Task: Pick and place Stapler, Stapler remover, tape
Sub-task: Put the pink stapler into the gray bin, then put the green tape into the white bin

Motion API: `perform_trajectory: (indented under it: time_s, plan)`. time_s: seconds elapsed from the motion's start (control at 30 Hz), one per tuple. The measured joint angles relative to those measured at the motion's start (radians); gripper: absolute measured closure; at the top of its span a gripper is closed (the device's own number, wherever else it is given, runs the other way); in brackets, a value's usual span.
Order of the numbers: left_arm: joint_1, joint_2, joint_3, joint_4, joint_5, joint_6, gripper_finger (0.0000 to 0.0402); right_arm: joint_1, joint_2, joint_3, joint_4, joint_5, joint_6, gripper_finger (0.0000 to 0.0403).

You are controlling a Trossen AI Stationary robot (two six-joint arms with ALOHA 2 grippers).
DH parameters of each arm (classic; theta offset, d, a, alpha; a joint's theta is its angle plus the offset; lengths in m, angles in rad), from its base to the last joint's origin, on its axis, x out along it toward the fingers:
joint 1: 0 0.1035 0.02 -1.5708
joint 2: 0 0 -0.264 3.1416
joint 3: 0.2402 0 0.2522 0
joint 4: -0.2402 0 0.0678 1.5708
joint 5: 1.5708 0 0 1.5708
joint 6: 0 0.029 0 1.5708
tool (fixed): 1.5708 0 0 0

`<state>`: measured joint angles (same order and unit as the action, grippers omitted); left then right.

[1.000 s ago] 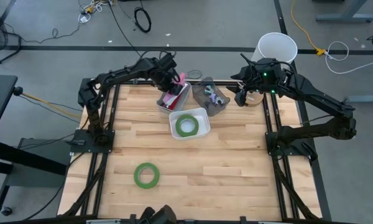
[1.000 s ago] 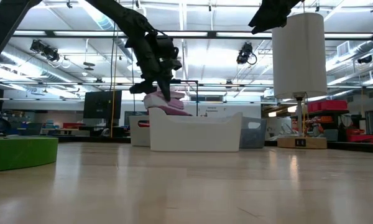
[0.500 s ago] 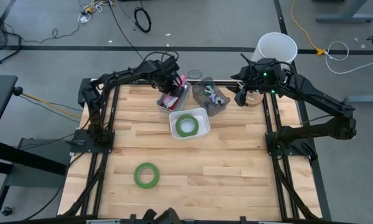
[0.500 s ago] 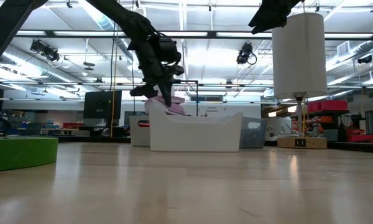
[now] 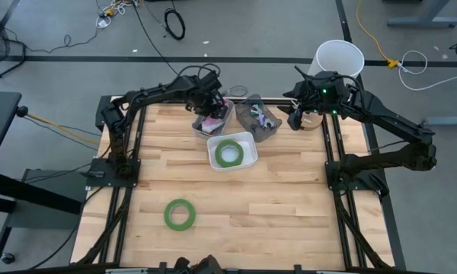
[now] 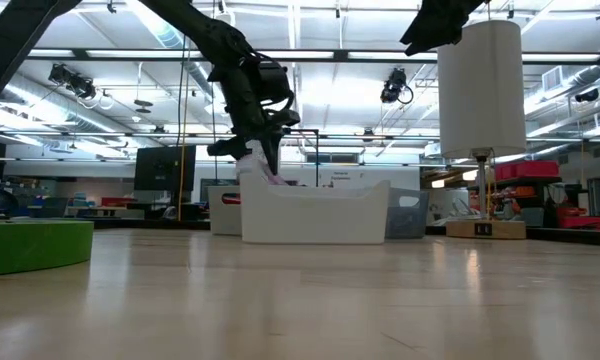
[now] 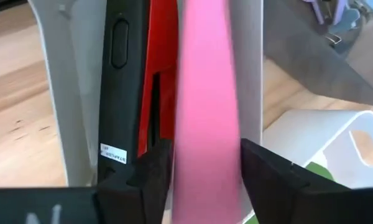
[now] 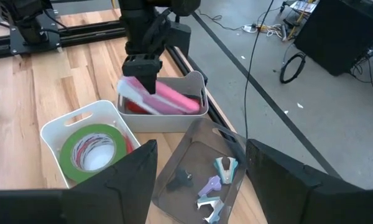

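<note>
High view: a green tape roll lies alone on the near table; another sits in the white bin. Farther back, the left gripper straddles a pink stapler in the grey bin, whether gripping I cannot tell. The right gripper hangs spread wide, empty.

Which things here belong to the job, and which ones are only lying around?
Job things:
pink stapler between the left hand's fingers, over its bin
red and black stapler
staple removers in the clear bin
tape in the white bin
green tape on the table

Lying about:
white lamp
cables
</note>
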<state>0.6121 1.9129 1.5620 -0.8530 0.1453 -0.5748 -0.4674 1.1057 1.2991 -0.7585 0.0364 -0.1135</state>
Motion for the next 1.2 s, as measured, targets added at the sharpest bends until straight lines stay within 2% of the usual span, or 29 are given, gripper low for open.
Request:
perform_trajectory:
  time_s: [0.27, 0.4, 0.83, 0.97, 1.2]
  plan:
    - [0.000, -0.001, 0.001, -0.010, -0.014, 0.012, 0.0145, 0.000, 0.000, 0.000, 0.000, 0.000, 0.000, 0.0158]
    - [0.000, -0.004, 0.030, -0.014, -0.011, 0.060, 0.0124, 0.000, 0.000, 0.000, -0.008, 0.000, 0.000, 0.0158]
    - [-0.041, -0.010, 0.333, -0.198, -0.061, 0.190, 0.0133, 0.000, 0.000, 0.000, -0.014, 0.000, 0.000, 0.0158]
    - [-0.085, -0.010, 0.376, -0.267, -0.064, 0.203, 0.0133, 0.000, 0.000, 0.000, -0.015, 0.000, 0.000, 0.0158]
    - [-0.215, -0.010, 0.379, -0.358, -0.048, 0.285, 0.0133, 0.000, 0.000, 0.000, -0.025, 0.000, 0.000, 0.0158]
